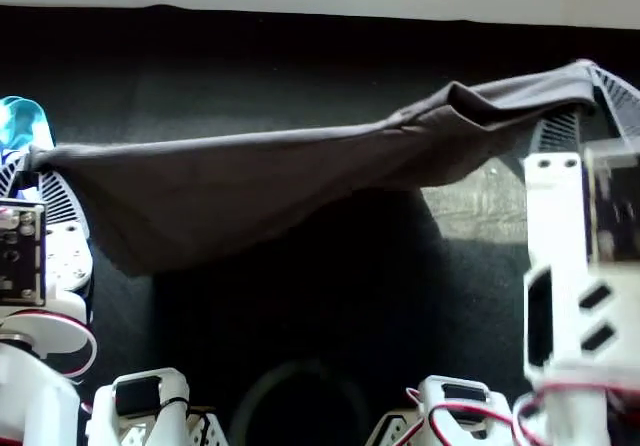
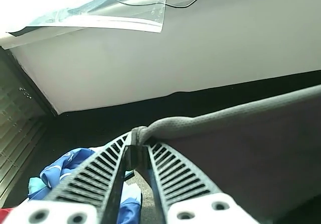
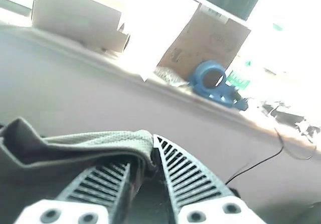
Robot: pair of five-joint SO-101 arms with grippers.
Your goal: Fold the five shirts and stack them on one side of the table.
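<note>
Closest in, the left gripper, its ribbed black fingers pressed together, clamps a bunched corner of a plain grey fabric shirt. The cloth is pinched right at the fingertips and leads off from one side of the jaws. At the far end of the same edge, the right gripper bites the opposite corner, its jaws narrowed to a slim wedge with the folded hem caught at their tips. The shirt hangs in the air over the black table covering, its long axis running straight from one set of jaws to the other. The upper edge is drawn fairly taut and the body sags beneath that line, deeper toward the left jaws. Neither arm is nearer, since each holds an end. A crumpled blue patterned garment lies just beside and below the left jaws. The lay-down ahead likely depends on both ends descending level, so the spread cloth meets the table flat.
</note>
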